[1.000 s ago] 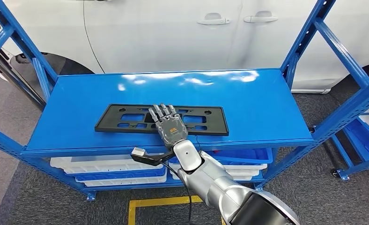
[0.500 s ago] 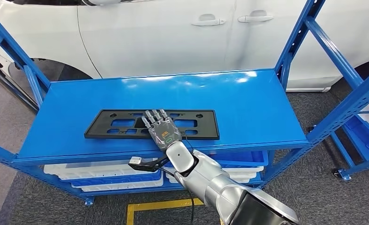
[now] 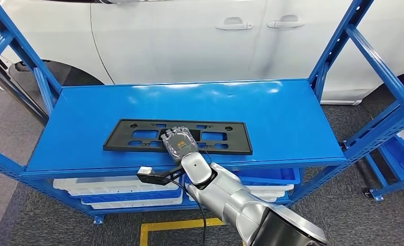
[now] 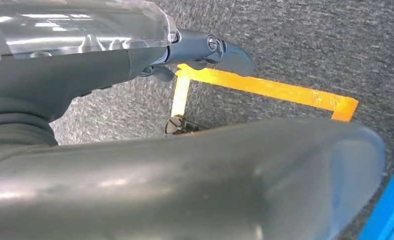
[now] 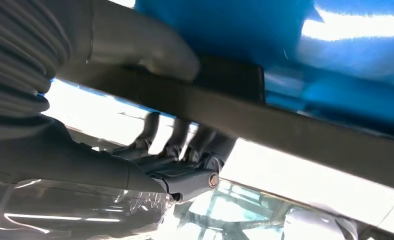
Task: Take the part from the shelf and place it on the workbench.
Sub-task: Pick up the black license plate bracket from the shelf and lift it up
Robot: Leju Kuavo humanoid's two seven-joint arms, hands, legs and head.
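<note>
The part (image 3: 133, 139) is a long flat black plastic frame with cut-outs, lying along the front of the blue shelf top (image 3: 271, 110). My right hand (image 3: 178, 143) is at the part's middle, fingers curled down into it. In the right wrist view the thumb (image 5: 150, 45) presses one face of the part's black bar (image 5: 295, 127) and the dark fingers (image 5: 177, 137) hook the other face, so the hand grips it. My left hand (image 4: 205, 47) hangs over the grey carpet with its fingers apart and nothing in it.
A white car (image 3: 189, 36) stands close behind the rack. Blue slanted uprights (image 3: 374, 56) frame both ends of the shelf. White and blue bins (image 3: 113, 187) sit on the level below. Yellow tape (image 3: 174, 225) marks the carpet in front.
My right hand's fingers, flat and stretched over the part a second ago, have curled down around its bar. The view swayed slightly; the part stays on the shelf.
</note>
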